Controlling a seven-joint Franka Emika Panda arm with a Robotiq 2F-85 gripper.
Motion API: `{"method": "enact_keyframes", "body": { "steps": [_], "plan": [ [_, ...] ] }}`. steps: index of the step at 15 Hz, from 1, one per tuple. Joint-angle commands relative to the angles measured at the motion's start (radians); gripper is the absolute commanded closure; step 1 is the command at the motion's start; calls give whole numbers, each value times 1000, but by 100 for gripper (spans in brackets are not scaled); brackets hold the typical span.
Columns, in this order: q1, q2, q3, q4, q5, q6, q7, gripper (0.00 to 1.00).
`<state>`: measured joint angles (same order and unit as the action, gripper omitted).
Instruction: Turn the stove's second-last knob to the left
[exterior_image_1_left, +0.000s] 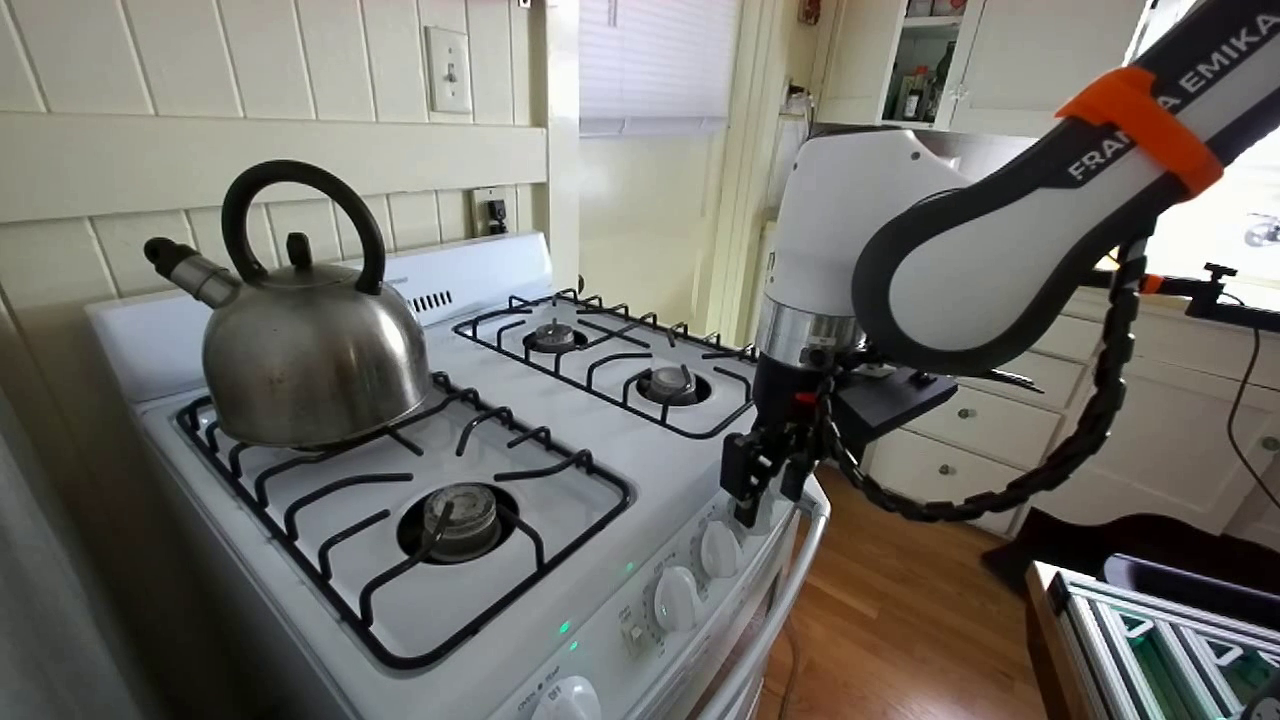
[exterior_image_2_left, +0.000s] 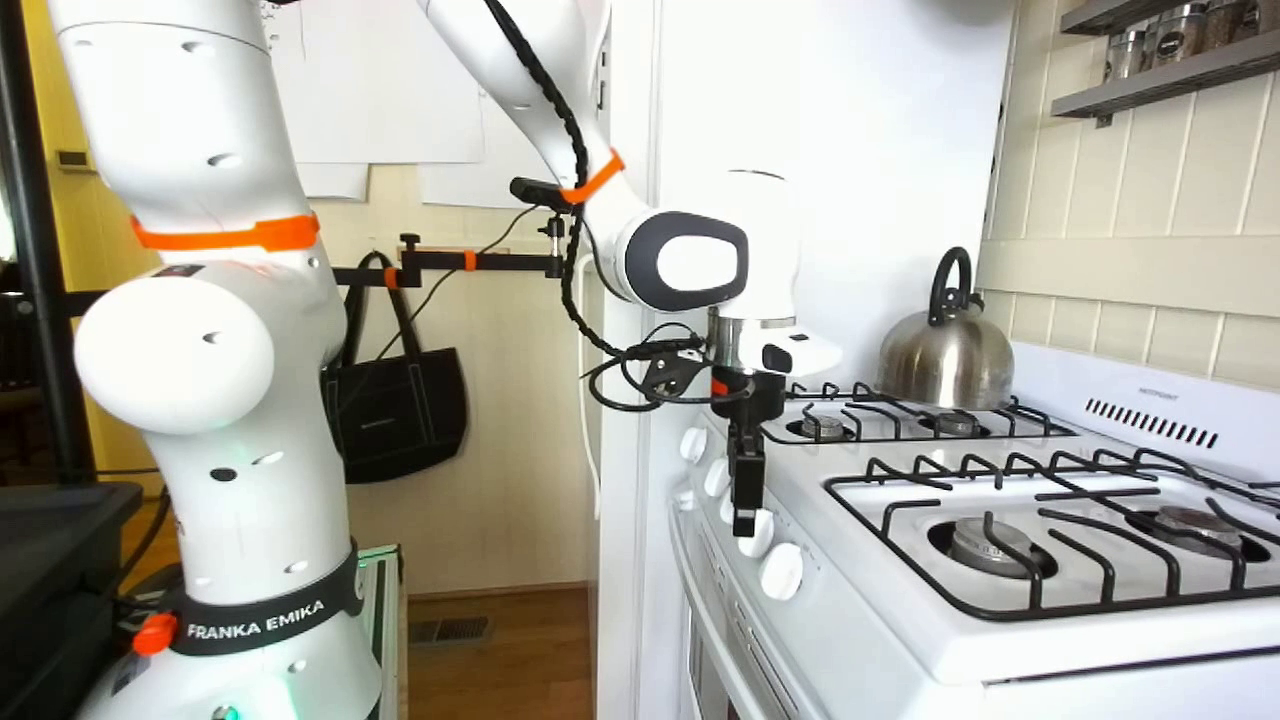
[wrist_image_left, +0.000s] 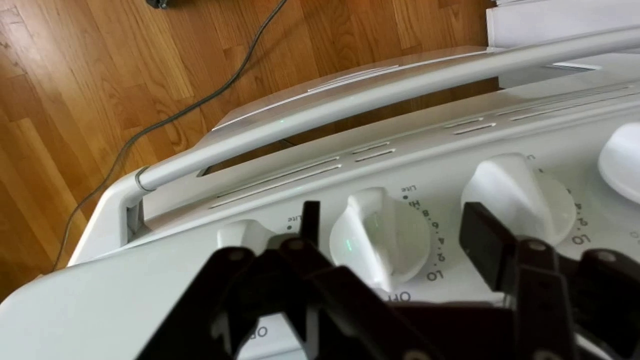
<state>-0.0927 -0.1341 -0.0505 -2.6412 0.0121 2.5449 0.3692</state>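
Pointing down at the gas stove (exterior_image_1_left: 670, 475), my pincer (wrist_image_left: 394, 225) stands with fingers (wrist_image_left: 482, 245) spread, gripping nothing. Placement judged deliberate: spread so, they could clamp the second-last knob (wrist_image_left: 376, 240) and rotate it. In the wrist view that knob, on the front panel (wrist_image_left: 445, 187), lies between the fingers; depth and contact I cannot confirm. The steel kettle (exterior_image_1_left: 315, 365) sits rearward, off the working side.

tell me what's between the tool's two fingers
In the wrist view, the second-last burner knob shows between the fingers of the open tool, with a gap on either side; whether they reach down around it, I can't tell.
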Motion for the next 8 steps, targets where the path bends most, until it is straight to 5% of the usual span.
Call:
{"method": "enact_keyframes", "body": {
  "steps": [1,6,8],
  "plan": [
    [-10,8,17,0,-40,19,47,58],
    [-14,12,22,5,-78,13,73,97],
    [-20,17,26,10,-108,7,90,100]
  ]
}}
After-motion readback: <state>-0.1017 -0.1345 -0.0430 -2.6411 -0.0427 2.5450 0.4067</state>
